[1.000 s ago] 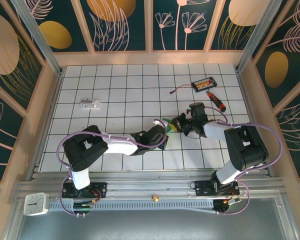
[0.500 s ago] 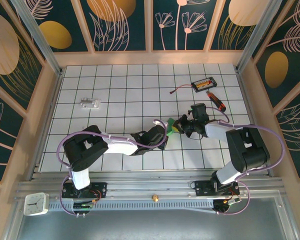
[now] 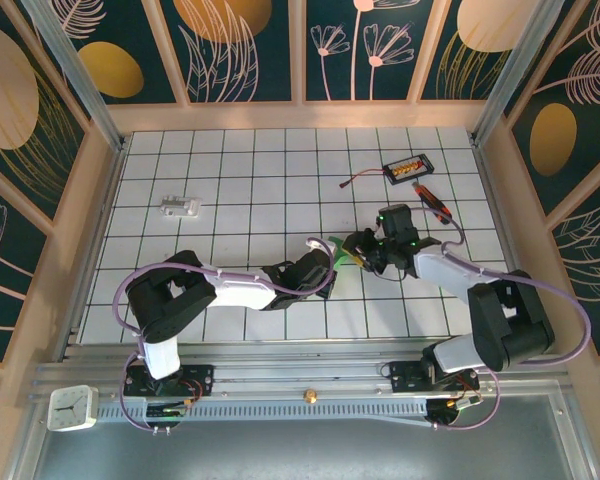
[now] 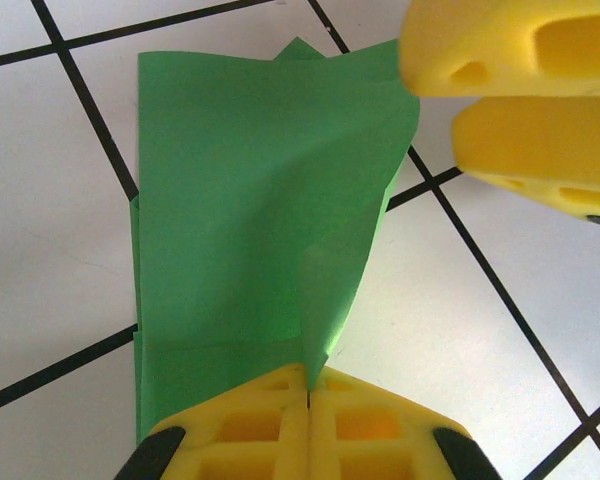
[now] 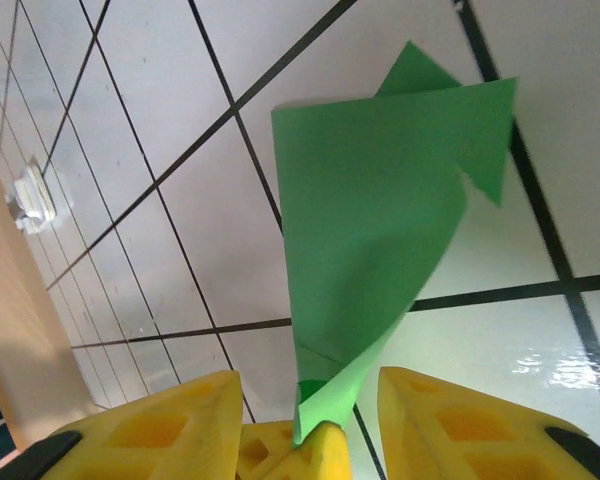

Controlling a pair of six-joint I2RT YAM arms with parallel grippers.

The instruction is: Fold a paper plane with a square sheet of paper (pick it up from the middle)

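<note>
The square sheet of paper (image 4: pixel 250 200) is bright green and creased into a narrow, tapering shape with layered flaps. It lies mid-table (image 3: pixel 337 249) on the white tiles, one edge lifted. My left gripper (image 4: pixel 308 378) is shut on that raised edge; from above it sits just left of the paper (image 3: pixel 327 265). The right gripper (image 5: pixel 305 395) is open, its yellow fingers (image 5: pixel 155 430) standing on either side of the paper's (image 5: pixel 380 200) curled corner and the left fingertip. In the left wrist view those right fingers (image 4: pixel 500 45) hover at the paper's far right corner. From above, the right gripper (image 3: pixel 358 246) is at the paper's right.
A black box with orange parts (image 3: pixel 407 166) and a red wire (image 3: pixel 358 180) lie at the back right. A black-and-orange utility knife lies near them. A small grey-white part (image 3: pixel 180 207) sits at the left. A clock (image 3: pixel 72 407) rests on the near rail.
The right gripper's jaws have opened off the paper's corner, and the right arm's elbow has swung out to the right. The left gripper stays shut on the paper.
</note>
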